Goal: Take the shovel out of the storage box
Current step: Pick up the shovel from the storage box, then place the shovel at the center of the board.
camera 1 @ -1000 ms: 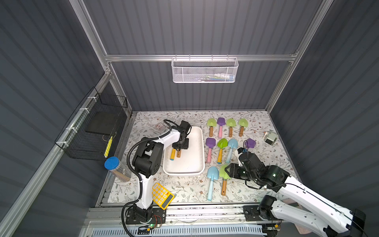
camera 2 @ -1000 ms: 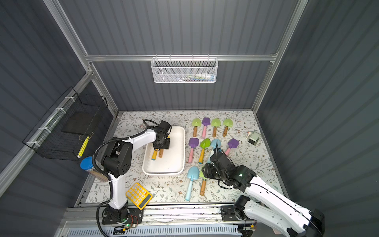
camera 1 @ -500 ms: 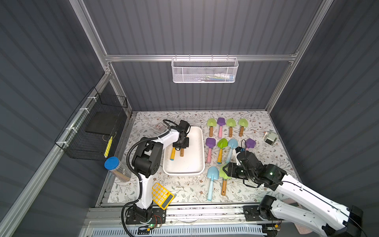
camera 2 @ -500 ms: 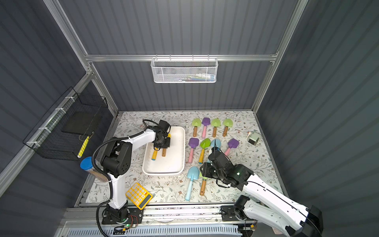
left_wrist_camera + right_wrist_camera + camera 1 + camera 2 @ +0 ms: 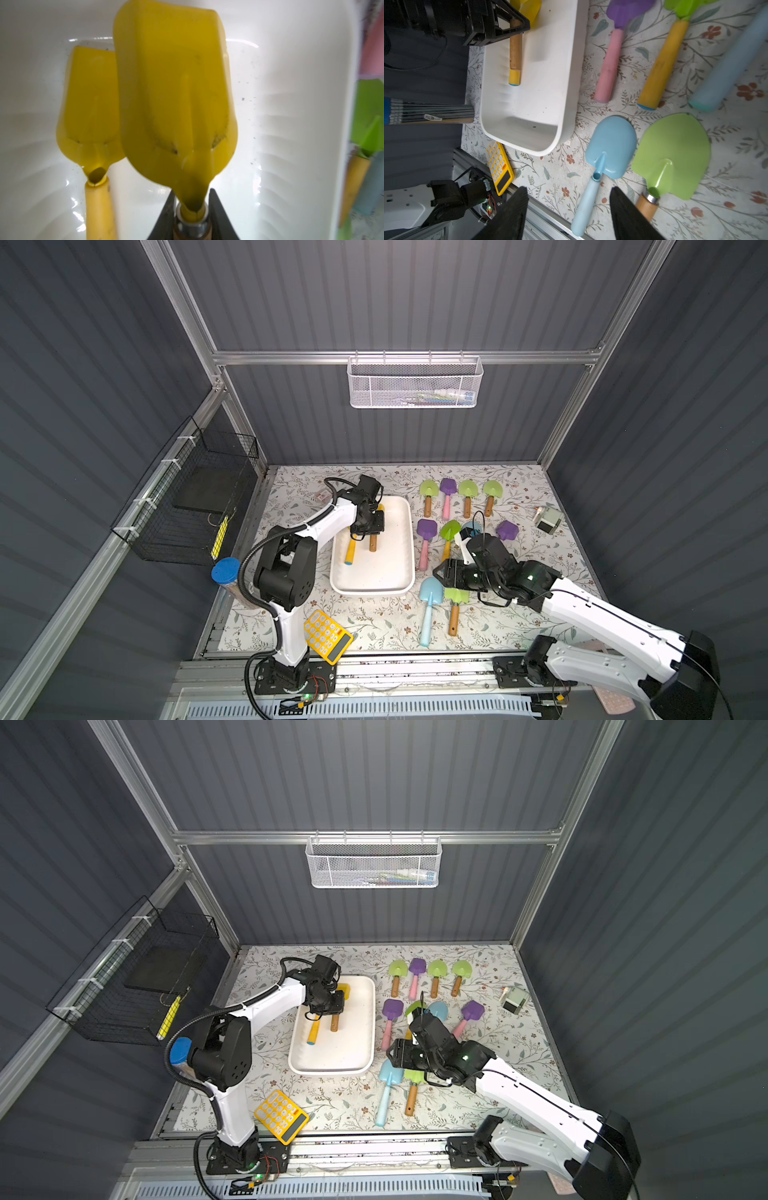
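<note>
Only wrist-side: left gripper [image 5: 192,200] tight on shovel [image 5: 174,93]; perhaps aloft

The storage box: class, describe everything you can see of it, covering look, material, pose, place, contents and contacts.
The storage box is a shallow white rectangular bin, apparently glossy plastic, with rounded corners, a rolled rim and ribbed inner walls. It sits flat on the floral tabletop, speckled with dirt inside. A yellow-handled shovel lies in it; the left end effector, shut on a wooden-handled shovel, reaches into it.
</note>
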